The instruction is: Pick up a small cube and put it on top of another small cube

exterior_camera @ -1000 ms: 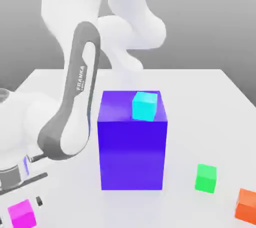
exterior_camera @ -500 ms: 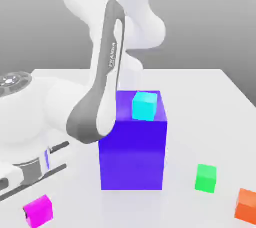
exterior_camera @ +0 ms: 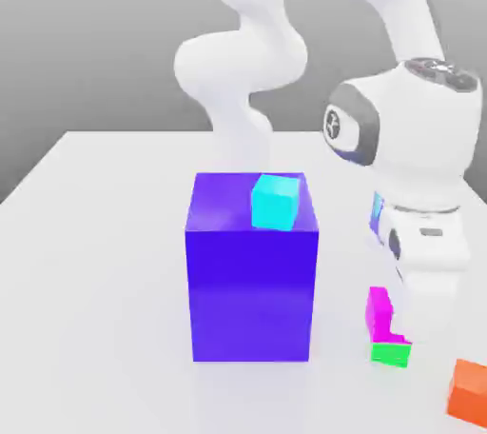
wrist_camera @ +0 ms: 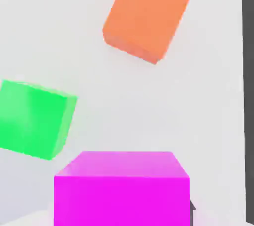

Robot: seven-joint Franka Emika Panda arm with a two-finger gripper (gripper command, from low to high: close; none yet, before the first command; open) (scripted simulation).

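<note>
Closed up in the claw [exterior_camera: 407,321], with the pink cube [wrist_camera: 121,201] pinched there, partly masked in the exterior view. Now carried across from the exterior view's left side to its right, past the big blue block [exterior_camera: 251,294], and brought in above the green cube [exterior_camera: 390,354]. With that, done with the picking up and, by the look of it, into the lining up for the stack.

Seen in the exterior view, overlapping the upper part of the green cube; seen in the hand view, offset from it, with bare surface [wrist_camera: 163,111] showing between. Not to be called stacked yet. Impossible to tell exactly how high above. Likely to need a small sideways shift and perhaps a slight turn, then a gentle lowering before letting go. At risk, if lowered too soon, of clipping an edge and shoving the green cube away.

Farther out, to the right and nearer, well clear of the blue block: an orange cube [exterior_camera: 469,392]. Left on top of the block, toward its right side: a cyan cube [exterior_camera: 275,203].
</note>
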